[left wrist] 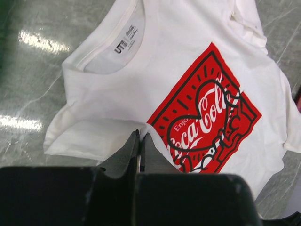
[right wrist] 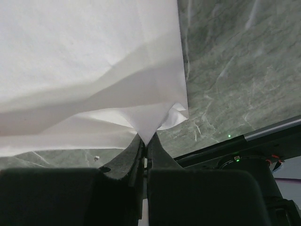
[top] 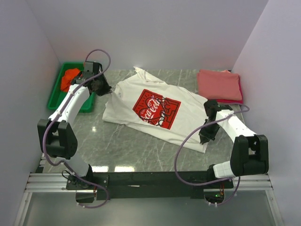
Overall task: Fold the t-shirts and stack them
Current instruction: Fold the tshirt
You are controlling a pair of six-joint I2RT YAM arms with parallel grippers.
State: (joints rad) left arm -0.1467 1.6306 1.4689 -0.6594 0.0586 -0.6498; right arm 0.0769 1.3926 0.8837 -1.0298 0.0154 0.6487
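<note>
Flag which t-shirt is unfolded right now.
The white t-shirt with the red print, spread open mid-table. The salmon-pink t-shirt lies folded at far right; the orange t-shirt sits bunched in the green tray.

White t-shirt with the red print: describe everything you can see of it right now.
The white t-shirt is soft cloth, lying print up, spread and slightly rumpled, diagonally on the grey marbled table. A red square Coca-Cola heart print covers the chest; a label shows inside the collar. The left hand is shut on a folded edge near one sleeve; the right hand is shut on a bottom corner.
</note>
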